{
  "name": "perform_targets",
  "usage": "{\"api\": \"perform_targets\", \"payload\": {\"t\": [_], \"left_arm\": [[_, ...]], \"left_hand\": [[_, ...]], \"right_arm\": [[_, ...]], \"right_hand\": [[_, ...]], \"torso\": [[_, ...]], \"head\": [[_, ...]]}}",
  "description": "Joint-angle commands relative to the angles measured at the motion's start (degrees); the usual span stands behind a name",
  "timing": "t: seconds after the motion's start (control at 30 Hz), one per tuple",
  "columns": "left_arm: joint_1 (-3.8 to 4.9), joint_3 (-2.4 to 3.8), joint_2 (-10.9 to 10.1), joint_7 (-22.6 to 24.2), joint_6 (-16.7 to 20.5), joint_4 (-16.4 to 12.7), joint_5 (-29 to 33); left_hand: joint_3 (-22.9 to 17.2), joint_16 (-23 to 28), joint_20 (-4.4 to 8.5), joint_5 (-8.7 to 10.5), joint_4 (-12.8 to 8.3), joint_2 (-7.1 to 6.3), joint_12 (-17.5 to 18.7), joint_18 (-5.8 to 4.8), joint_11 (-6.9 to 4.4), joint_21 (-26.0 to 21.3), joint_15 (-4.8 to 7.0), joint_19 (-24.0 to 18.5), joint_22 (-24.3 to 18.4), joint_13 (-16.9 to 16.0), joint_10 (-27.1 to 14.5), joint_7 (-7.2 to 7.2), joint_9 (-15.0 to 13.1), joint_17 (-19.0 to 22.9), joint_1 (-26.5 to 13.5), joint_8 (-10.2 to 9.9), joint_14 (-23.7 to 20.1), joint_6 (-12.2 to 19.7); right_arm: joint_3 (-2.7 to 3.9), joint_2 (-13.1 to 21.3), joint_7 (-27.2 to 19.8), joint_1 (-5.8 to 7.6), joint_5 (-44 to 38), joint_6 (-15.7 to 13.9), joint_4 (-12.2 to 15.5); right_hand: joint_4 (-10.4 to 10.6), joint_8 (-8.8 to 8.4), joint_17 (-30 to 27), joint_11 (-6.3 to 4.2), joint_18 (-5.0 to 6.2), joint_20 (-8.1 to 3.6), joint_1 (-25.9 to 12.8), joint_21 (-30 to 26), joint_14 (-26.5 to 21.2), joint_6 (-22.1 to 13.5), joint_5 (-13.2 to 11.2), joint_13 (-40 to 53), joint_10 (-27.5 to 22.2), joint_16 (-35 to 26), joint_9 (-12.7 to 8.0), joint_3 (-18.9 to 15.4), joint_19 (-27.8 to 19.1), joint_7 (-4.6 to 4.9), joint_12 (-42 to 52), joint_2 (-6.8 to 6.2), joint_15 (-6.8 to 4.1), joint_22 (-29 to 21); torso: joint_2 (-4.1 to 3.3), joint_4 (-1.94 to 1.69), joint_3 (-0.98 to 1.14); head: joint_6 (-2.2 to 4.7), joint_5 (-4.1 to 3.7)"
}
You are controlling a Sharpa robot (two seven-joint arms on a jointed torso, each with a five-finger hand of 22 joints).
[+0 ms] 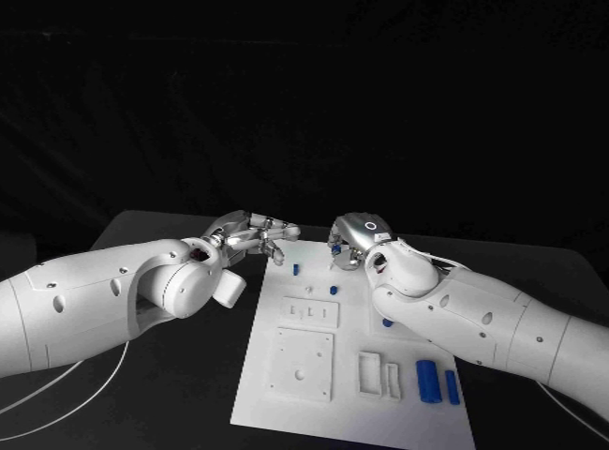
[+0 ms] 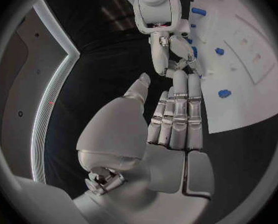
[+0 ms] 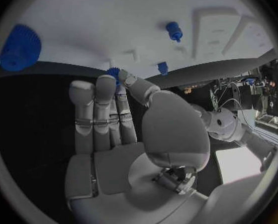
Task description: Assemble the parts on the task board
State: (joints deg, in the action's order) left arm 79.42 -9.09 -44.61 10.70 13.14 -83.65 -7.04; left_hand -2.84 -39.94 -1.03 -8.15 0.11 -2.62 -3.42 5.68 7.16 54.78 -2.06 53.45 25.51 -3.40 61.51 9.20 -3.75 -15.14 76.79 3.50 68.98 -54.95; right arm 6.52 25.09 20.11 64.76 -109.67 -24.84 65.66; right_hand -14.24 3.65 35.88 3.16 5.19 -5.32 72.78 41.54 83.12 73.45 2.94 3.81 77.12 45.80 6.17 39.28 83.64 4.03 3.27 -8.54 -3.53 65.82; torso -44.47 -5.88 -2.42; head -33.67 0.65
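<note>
The white task board (image 1: 345,375) lies in the middle of the black table. My right hand (image 1: 356,232) hovers at the board's far edge; its thumb and a finger pinch a small blue part (image 3: 113,72). My left hand (image 1: 251,232) is just left of that edge, its fingers (image 2: 179,109) stretched out side by side with nothing in them. A small blue peg (image 1: 295,269) and another blue piece (image 1: 334,290) stand near the far end. A blue gear (image 3: 17,54) lies by my right forearm. Two blue cylinders (image 1: 429,379) lie at the near right.
Raised white blocks (image 1: 302,364) and a slotted piece (image 1: 372,373) sit on the board's near half. A white cable (image 1: 62,380) runs over the table at the left. My right hand (image 2: 170,50) also appears in the left wrist view, beside the board (image 2: 250,99).
</note>
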Motion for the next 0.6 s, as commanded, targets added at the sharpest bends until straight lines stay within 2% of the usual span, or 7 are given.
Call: {"api": "perform_targets", "payload": {"t": [0.03,0.2,0.3,0.5,0.6], "left_arm": [[0.23,0.06,0.19,0.34,0.14,-0.08,0.11],[0.3,0.06,0.28,0.32,0.1,-0.01,0.07],[0.34,0.06,0.29,0.3,0.12,0.01,0.05],[0.43,0.06,0.24,0.29,0.08,0.0,0.04],[0.47,0.06,0.25,0.27,0.04,-0.02,0.01]], "left_hand": [[0.01,-0.36,-0.19,0.28,0.39,-0.62,-0.15,1.15,-0.17,0.39,-0.11,-0.16,-0.07,-0.08,-0.29,-0.06,-0.06,-0.01,-0.15,0.24,-0.25,0.38],[0.01,-0.36,-0.19,0.28,0.39,-0.62,-0.15,1.15,-0.17,0.39,-0.11,-0.16,-0.07,-0.08,-0.29,-0.06,-0.06,-0.01,-0.15,0.24,-0.25,0.38],[0.01,-0.36,-0.19,0.28,0.39,-0.62,-0.15,1.15,-0.17,0.39,-0.11,-0.16,-0.07,-0.08,-0.29,-0.06,-0.06,-0.01,-0.15,0.24,-0.25,0.38],[-0.16,-0.37,-0.22,0.32,0.69,-0.74,-0.16,1.15,-0.17,0.52,-0.12,-0.22,-0.27,-0.08,-0.33,-0.1,-0.09,0.09,-0.09,0.31,-0.28,0.23],[-0.16,-0.37,-0.22,0.32,0.69,-0.74,-0.16,1.15,-0.17,0.52,-0.12,-0.22,-0.27,-0.08,-0.33,-0.1,-0.09,0.09,-0.09,0.31,-0.28,0.23]], "right_arm": [[-0.05,-0.46,-0.06,0.01,-1.23,0.62,-0.54],[-0.15,-1.02,-0.28,0.01,-1.28,0.96,-1.54],[-0.25,-1.18,-0.49,0.01,-1.22,1.18,-2.05],[-0.37,-1.34,-0.87,0.01,-1.0,1.62,-2.53],[-0.4,-1.42,-1.24,0.01,-0.63,1.97,-2.74]], "right_hand": [[-0.04,0.01,0.04,-2.54,0.92,-0.05,0.48,-0.19,-0.13,0.25,0.21,2.77,3.46,-0.14,-0.08,0.24,1.1,0.02,0.23,-0.06,-0.44,0.05],[-0.04,0.01,0.04,-2.54,0.92,-0.05,0.48,-0.19,-0.13,0.25,0.21,2.77,3.46,-0.14,-0.08,0.24,1.1,0.02,0.23,-0.06,-0.44,0.05],[-0.06,0.01,0.03,-2.54,0.91,-0.04,0.47,-0.34,-0.12,0.24,0.21,2.76,3.46,-0.14,-0.08,0.19,1.14,0.03,0.24,-0.03,-0.44,0.19],[-0.09,0.01,-0.02,-2.52,0.9,-0.02,0.44,-0.91,-0.13,0.13,0.18,2.7,3.34,-0.21,-0.12,-0.05,1.18,0.07,0.22,0.11,-0.41,0.44],[-0.05,-0.02,-0.06,-2.39,0.87,0.09,0.44,-1.27,-0.12,-0.35,0.16,2.54,2.9,-0.26,-0.27,-0.17,1.21,0.22,0.22,0.25,-0.27,0.54]], "torso": [[-0.07,-0.05,0.01],[-0.04,-0.11,0.0],[0.02,0.02,-0.01],[0.01,0.14,-0.06],[0.0,-0.01,-0.06]], "head": [[0.17,0.12],[-0.09,0.32],[-0.51,0.46],[-0.63,0.7],[-0.58,0.53]]}}
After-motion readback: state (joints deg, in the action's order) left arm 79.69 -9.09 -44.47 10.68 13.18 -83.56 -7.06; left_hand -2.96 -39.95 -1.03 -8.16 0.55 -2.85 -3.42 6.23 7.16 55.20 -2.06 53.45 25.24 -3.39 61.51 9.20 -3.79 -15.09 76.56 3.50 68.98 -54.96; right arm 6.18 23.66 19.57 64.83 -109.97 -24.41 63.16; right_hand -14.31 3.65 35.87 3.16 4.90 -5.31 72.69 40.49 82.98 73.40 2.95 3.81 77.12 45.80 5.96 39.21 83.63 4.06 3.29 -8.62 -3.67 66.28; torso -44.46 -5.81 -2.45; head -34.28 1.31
